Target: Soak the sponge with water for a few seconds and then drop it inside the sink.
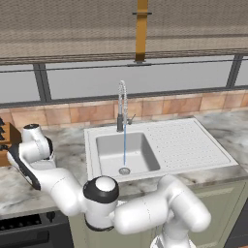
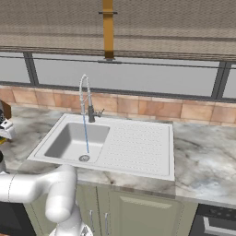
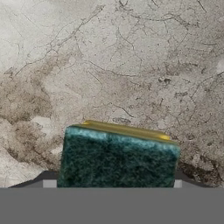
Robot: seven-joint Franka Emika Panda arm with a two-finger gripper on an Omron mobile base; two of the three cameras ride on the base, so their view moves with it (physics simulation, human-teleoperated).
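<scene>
Green scouring face up over a yellow body, the sponge (image 3: 118,155) sits between the finger tips on the marble counter (image 3: 109,65), grip unclear, while the base views show water (image 1: 124,145) streaming into the sink (image 1: 109,155).

A rough, dark green scouring face tops the yellow sponge (image 3: 118,159) on veined, matt marble countertop (image 3: 109,65), beside a smooth grey sink (image 1: 104,145) with a coiled metal faucet (image 1: 121,104).

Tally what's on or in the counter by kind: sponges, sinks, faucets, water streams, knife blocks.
Sponge: 1
Sink: 1
Faucet: 1
Water stream: 1
Knife block: 1
Total: 5
</scene>
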